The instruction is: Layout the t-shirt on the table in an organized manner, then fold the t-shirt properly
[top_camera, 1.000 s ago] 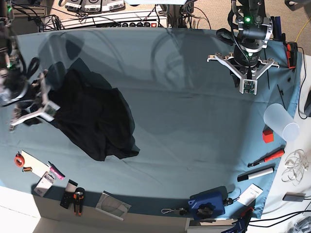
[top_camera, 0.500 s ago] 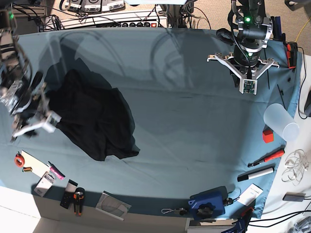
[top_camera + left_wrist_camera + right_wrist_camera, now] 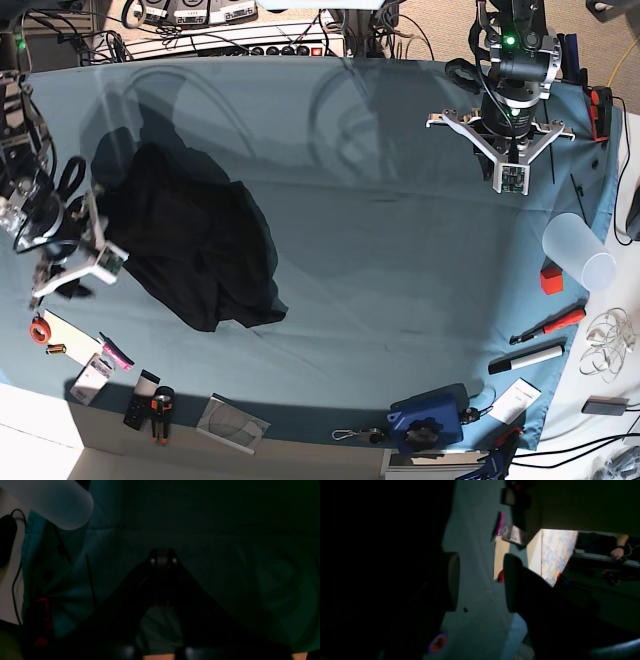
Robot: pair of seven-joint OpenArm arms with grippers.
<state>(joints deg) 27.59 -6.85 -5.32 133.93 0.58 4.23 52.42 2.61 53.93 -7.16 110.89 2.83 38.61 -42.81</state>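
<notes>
The black t-shirt lies crumpled in a heap on the left part of the teal table. My right gripper is just left of the heap, near the table's left edge. In the right wrist view this gripper is open, with bare table cloth between its fingers. The shirt is a dark mass along the left finger, with a small purple and orange round mark at its lower edge. My left gripper hangs over the far right of the table, far from the shirt. In the left wrist view it is shut and empty.
A frosted cup lies at the right edge and also shows in the left wrist view. A red block, a red-handled tool and a marker lie nearby. A tape roll, a pink marker and pliers line the front left.
My right gripper has moved toward the front edge along the shirt's left side. The shirt and my left arm have not moved.
</notes>
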